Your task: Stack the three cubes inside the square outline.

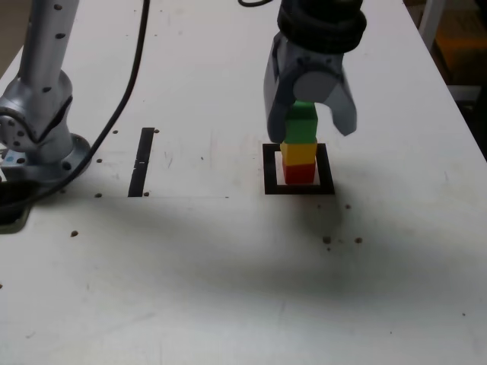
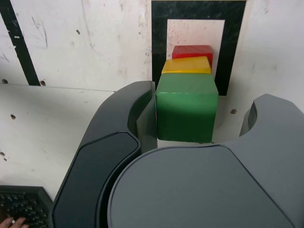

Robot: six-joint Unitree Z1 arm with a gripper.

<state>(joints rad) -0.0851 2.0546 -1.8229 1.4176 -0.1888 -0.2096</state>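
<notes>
Bare white desk (image 1: pixel 228 289) fills the near part of the exterior view. Farther back, right of centre in that view, the square outline (image 1: pixel 270 169) holds the stack: red cube (image 1: pixel 299 174) at the bottom, yellow cube (image 1: pixel 298 153) on it, green cube (image 1: pixel 302 124) on top. Around the green cube hangs the claw (image 1: pixel 310 122), released: the wrist view shows one jaw beside the cube and the other standing clear. A straight black strip (image 1: pixel 141 161) lies well left.
</notes>
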